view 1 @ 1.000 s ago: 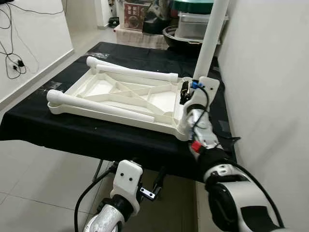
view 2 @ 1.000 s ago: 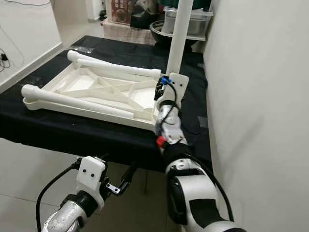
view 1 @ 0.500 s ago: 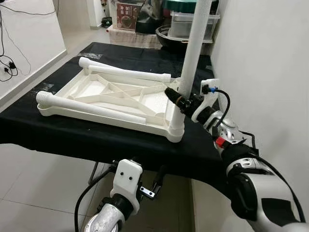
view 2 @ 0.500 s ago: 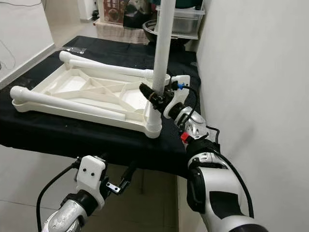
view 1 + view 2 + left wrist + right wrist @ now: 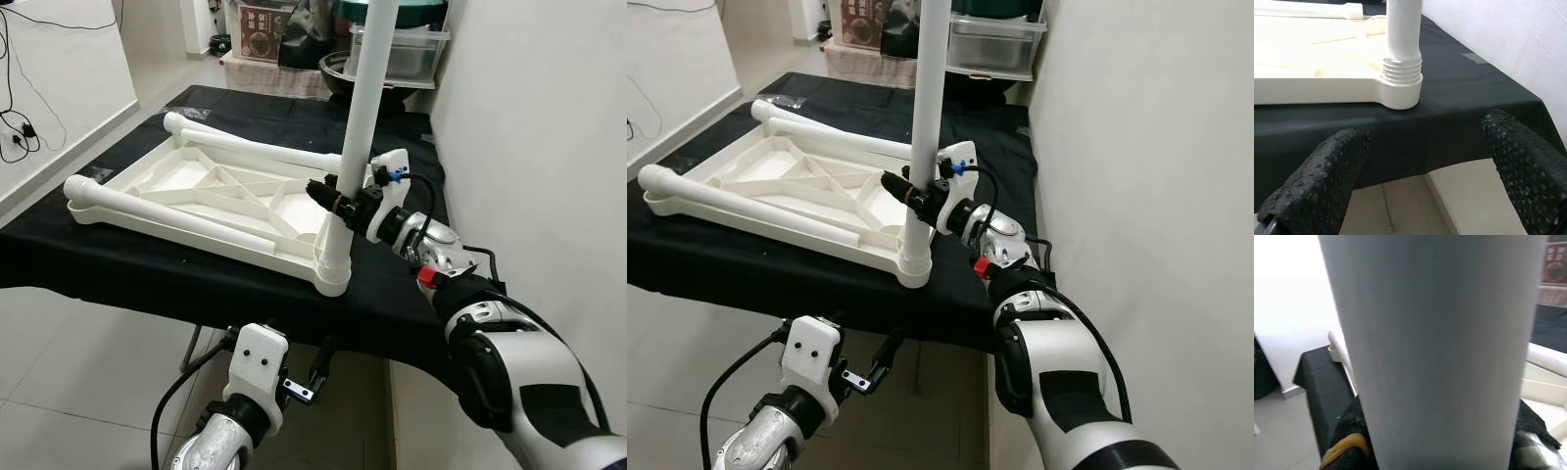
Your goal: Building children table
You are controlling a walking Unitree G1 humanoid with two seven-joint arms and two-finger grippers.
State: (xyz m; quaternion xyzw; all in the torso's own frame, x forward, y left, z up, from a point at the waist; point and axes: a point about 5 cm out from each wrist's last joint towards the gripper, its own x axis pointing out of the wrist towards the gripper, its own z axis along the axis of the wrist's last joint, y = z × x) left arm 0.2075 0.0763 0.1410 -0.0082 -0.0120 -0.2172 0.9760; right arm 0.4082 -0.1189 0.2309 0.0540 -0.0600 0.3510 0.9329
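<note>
A white plastic table top point(image 5: 211, 191) lies upside down on a black-covered table point(image 5: 118, 264). Three white legs lie along its long sides, one near and two far. A fourth leg point(image 5: 361, 108) stands upright in the near right corner socket point(image 5: 331, 276), its thread showing point(image 5: 1401, 68). My right gripper point(image 5: 333, 196) is shut on this upright leg point(image 5: 1435, 347) low down, from its right side. My left gripper point(image 5: 1420, 166) hangs open below the table's front edge, its fingers point(image 5: 1317, 181) wide apart.
A white wall point(image 5: 529, 127) runs close along the table's right side. Storage boxes and a dark bowl point(image 5: 392, 54) stand beyond the far end. Cables point(image 5: 24, 117) hang on the left wall. Tiled floor point(image 5: 78, 372) lies in front and to the left.
My right gripper has swung from over the corner socket to the leg's right side and closed around it. The view has shifted slightly. The left arm hangs as before.
</note>
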